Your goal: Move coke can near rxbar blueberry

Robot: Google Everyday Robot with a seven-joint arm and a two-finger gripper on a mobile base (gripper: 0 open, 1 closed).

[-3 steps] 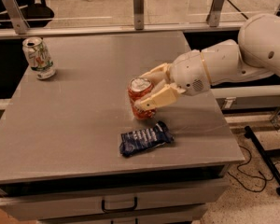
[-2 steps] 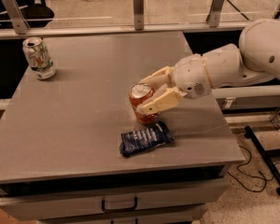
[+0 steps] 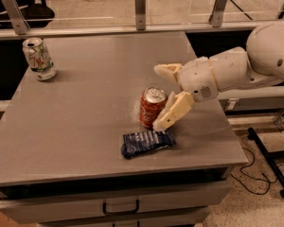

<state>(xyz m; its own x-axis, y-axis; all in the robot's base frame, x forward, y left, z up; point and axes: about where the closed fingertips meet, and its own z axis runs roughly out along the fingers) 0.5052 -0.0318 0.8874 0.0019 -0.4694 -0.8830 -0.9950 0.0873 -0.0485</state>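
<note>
While the coke can (image 3: pixel 151 109) stands upright on the tabletop (image 3: pixel 85 126), just behind the rxbar blueberry (image 3: pixel 147 143) and nearly touching it, the placing step looks as good as done.

Item: gripper (image 3: pixel 161 98). It reaches in from the right and is released, its fingers spread wide. The rear finger stands clear of the can, behind and above its silver top. The front finger (image 3: pixel 173 111) slants down along the can's right side, touching it or a hair off; which cannot be told.

Item: rxbar blueberry. It is a dark blue wrapper lying flat and slightly askew in front of the can.

Step in hand, by judgement: letting go and withdrawing.

Next move calls for: backing the gripper off to the right or lifting it, with the front finger drawn away from the can rather than across it, since a light nudge could tip the can onto the wrapper.

Edges: the wrapper lies near the tabletop's front edge, and the right edge is near the arm's side. A low rail with posts (image 3: pixel 140 6) runs behind.

Open room: a broad bare stretch lies to the left and rear. The white and green soda can (image 3: pixel 39 58) stands well apart at the far left corner.
</note>
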